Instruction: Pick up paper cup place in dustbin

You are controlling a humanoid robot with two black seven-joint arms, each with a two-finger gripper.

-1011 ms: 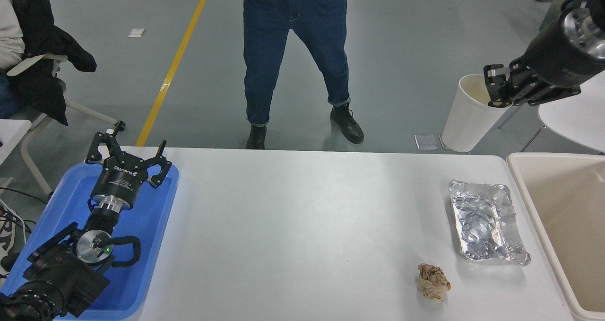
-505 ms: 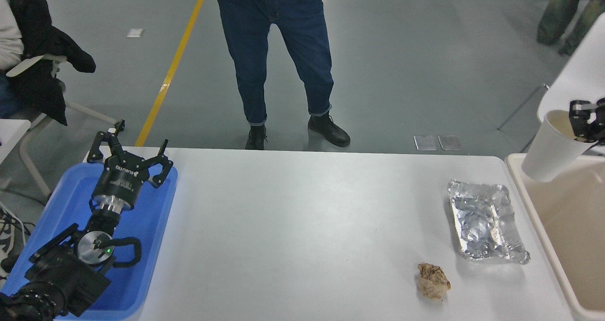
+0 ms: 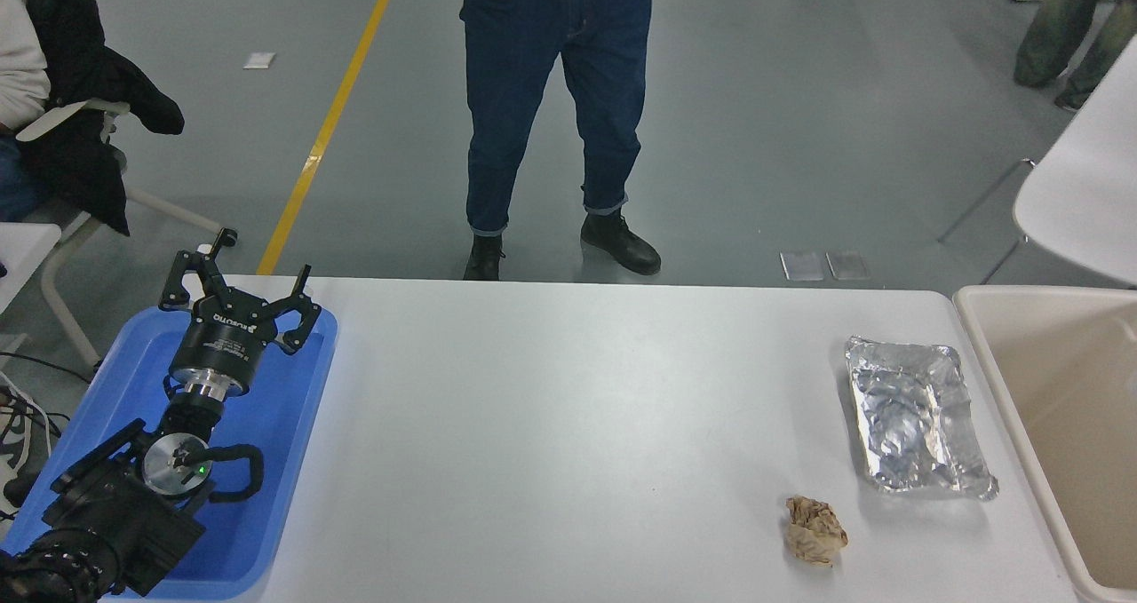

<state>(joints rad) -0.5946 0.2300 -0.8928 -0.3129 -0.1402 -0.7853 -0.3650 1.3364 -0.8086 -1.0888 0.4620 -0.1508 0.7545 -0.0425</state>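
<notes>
Left gripper (image 3: 238, 285): parked over blue tray (image 3: 293, 408), fingers spread, holding nothing. Dustbin (image 3: 977, 319): table's right edge, beside foil tray (image 3: 915, 416).

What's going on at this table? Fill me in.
Nothing is being handled in this view. The left gripper is parked, open, over the blue tray. The right arm and the paper cup are out of view. A foil tray and a crumpled brown paper ball lie on the table beside the dustbin.
</notes>
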